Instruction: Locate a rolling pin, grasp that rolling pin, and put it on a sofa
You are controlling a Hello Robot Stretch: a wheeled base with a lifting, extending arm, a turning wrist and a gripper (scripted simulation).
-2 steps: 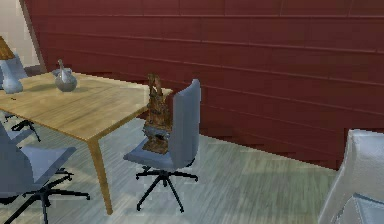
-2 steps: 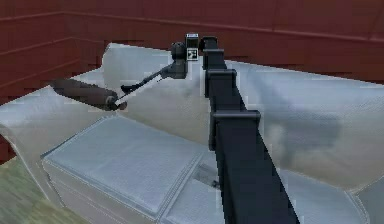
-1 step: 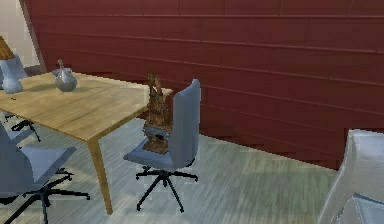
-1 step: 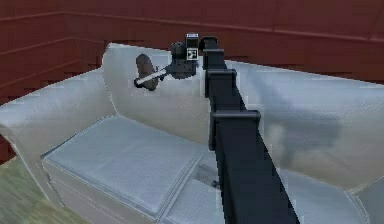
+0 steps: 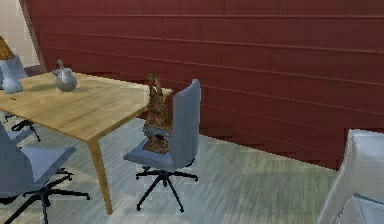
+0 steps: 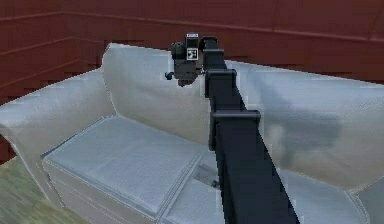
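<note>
In the forward view, a wooden table fills the upper left of the frame. A rounded grey pot stands on it, and a pale vase stands at the left edge. A blue-grey office chair sits at the table's near corner, just left of the frame's middle. A jagged brown thing stands upright on its seat. A second chair of the same colour shows at the lower left. A dark red wall of planks runs across the top and right, above a pale plank floor. The white end of the sofa comes in at the lower right corner.

In the arm side view, the pale sofa spans nearly the whole frame, with its armrest at the left and its seat cushions along the bottom. The red wall is behind it along the top. The dark arm rises from the bottom edge right of the middle, over the seat cushions. It ends near the upper middle at two white squares. Just left of these is the hand, seen against the sofa's backrest. With the sofa behind its far end, I cannot tell whether the hand holds anything, and I cannot tell where the rolling pin is.
</note>
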